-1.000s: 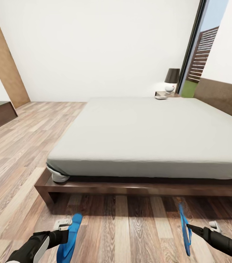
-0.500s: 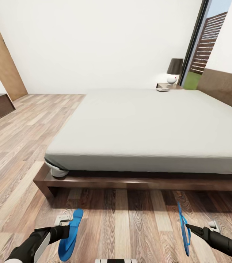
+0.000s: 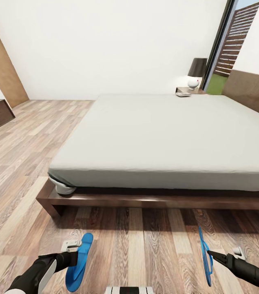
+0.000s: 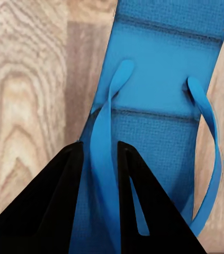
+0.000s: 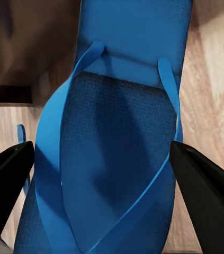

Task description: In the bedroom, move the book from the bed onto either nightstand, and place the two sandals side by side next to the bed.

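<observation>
**Both sandals held before the bed**

The bed (image 3: 166,134) spans the room, lamp (image 3: 196,72) behind it. The left gripper (image 4: 100,159) pinches the left sandal (image 3: 79,261) by one strap. The right gripper (image 5: 101,159) stands spread wide around the right sandal (image 3: 205,255).

Two bright blue flip-flops are held above the wood-plank floor (image 3: 137,241) in front of the bed's near side; the left sandal (image 3: 79,261) lies nearly flat — one strap pinched between the left gripper (image 3: 73,257) fingers (image 4: 53,206); the right sandal (image 3: 205,256) stands on edge, clamped across its width by the right gripper (image 3: 211,255). The bed (image 3: 166,139) is low, dark-framed, its pale grey mattress bare; beyond its far corner a nightstand (image 3: 186,90) carries a small flat object — possibly the book, too small to tell.
</observation>
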Motion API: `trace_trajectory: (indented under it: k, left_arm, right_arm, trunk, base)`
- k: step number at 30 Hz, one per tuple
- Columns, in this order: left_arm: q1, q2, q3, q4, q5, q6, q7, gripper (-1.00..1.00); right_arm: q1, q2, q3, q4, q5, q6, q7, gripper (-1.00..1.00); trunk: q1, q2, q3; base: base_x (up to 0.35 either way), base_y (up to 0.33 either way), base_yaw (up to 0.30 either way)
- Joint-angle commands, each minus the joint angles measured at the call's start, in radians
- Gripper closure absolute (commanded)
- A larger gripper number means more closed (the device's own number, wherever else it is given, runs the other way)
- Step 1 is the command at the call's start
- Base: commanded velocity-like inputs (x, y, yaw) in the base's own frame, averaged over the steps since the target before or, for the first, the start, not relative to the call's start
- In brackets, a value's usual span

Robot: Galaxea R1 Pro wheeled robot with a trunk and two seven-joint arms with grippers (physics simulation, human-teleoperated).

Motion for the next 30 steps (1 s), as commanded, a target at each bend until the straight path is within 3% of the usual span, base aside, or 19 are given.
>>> trace_trajectory:
  k: [1, 30]
  left_arm:
    - [0.000, 0.001, -0.002, -0.002, 0.010, 0.008, 0.000, 1.00]
    - [0.000, 0.003, -0.002, -0.002, 0.010, 0.008, 0.000, 1.00]
  right_arm:
    - [-0.001, -0.001, 0.005, 0.000, -0.011, 0.009, 0.001, 1.00]
    - [-0.001, -0.001, 0.005, 0.000, -0.011, 0.009, 0.001, 1.00]
  trunk:
    - [0.000, -0.001, -0.005]
    - [0.013, -0.007, -0.117]
  base:
    - [0.000, 0.000, 0.000]
    - [0.000, 0.000, 0.000]
